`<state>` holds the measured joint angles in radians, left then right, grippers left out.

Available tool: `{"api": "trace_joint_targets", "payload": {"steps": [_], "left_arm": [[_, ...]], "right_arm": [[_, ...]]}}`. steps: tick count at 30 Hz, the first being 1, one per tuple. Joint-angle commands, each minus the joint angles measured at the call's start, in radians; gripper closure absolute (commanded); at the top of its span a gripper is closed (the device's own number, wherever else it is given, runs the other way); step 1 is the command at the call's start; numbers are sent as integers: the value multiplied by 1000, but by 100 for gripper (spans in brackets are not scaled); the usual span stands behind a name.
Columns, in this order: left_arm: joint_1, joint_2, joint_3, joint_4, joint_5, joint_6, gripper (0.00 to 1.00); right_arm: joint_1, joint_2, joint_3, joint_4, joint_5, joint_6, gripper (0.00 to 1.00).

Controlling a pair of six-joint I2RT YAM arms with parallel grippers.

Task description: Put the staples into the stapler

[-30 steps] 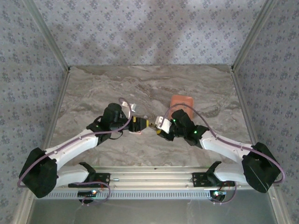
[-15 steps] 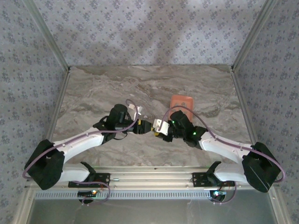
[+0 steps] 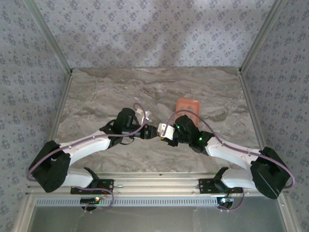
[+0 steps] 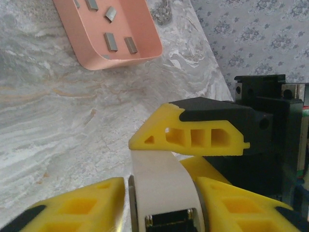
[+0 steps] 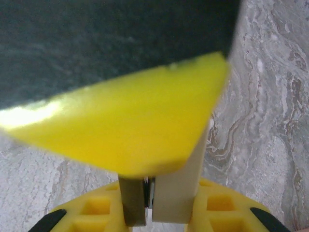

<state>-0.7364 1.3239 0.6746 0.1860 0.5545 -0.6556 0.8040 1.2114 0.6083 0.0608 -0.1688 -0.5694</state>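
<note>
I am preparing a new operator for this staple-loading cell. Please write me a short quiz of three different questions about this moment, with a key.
1. True or false: the stapler lies inside the salmon tray.
2. Which thing sits between the left jaws and also between the right jaws? A) the tray B) the stapler C) a cable
3. Fill in: the grey staples all lie in the ____.

Key:
1. False. It is between the jaws, away from the tray.
2. B
3. tray
</note>
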Motion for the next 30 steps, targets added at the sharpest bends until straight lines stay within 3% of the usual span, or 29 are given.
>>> {"api": "trace_joint_targets", "payload": {"steps": [1, 6, 12, 22, 30], "left_arm": [[-7, -1, 24, 4, 19, 6, 75], [10, -29, 19, -5, -29, 47, 88], [26, -61, 11, -27, -37, 172, 94], [30, -230, -82, -7, -44, 661, 95], [31, -277, -60, -154, 26, 983, 96]], "right_arm": [[8, -23, 16, 36, 32, -6, 81], [7, -45, 2, 38, 33, -3, 69], [-35, -111, -16, 2, -79, 54, 42], [-243, -197, -19, -141, -489, 195, 39], [-302, -200, -9, -165, -547, 200, 39]]}}
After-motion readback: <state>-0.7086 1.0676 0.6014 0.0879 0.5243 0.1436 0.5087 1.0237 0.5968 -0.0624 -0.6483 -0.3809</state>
